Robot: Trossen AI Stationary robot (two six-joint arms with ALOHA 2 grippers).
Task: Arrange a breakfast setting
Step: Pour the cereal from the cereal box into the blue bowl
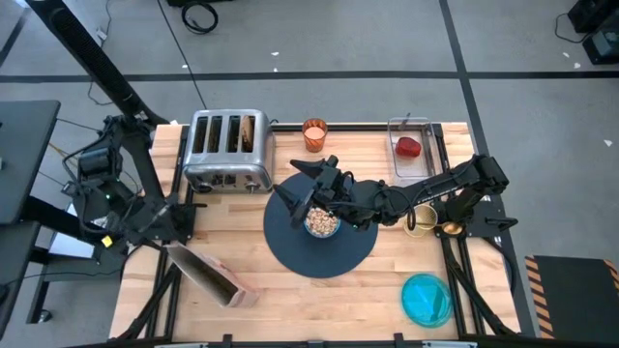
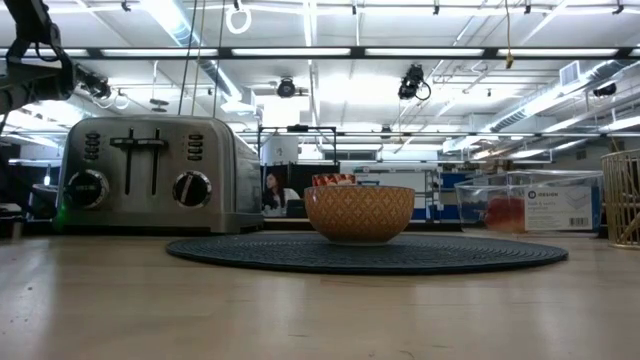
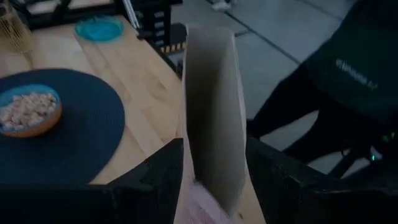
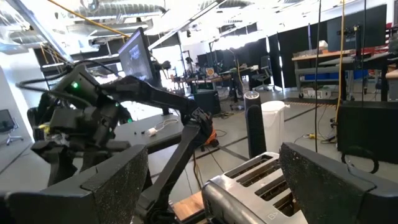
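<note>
Your cereal bowl [image 1: 322, 223] sits nearest the low camera, resting on the dark-blue round mat [image 1: 290, 253] at the centre of the high frame, already filled with cereal. Above it hangs your right gripper [image 1: 308, 190], jaws spread wide with nothing between them in its wrist view, high above the bowl. Lower left of the frame, your left gripper [image 3: 214, 180] has its jaws part open around a tall cardboard box [image 3: 211, 112] near the surface's edge, most likely the cereal carton, not yet gripped. Outward from the mat, the orange cup [image 1: 314, 133] stands at top centre beside the toaster [image 1: 228, 150], with toast visible in one slot. The red fruit [image 1: 409, 147] lies in a clear container [image 1: 426, 164] at upper right, and the teal plate [image 1: 427, 298] waits at lower right, well apart from the mat.
</note>
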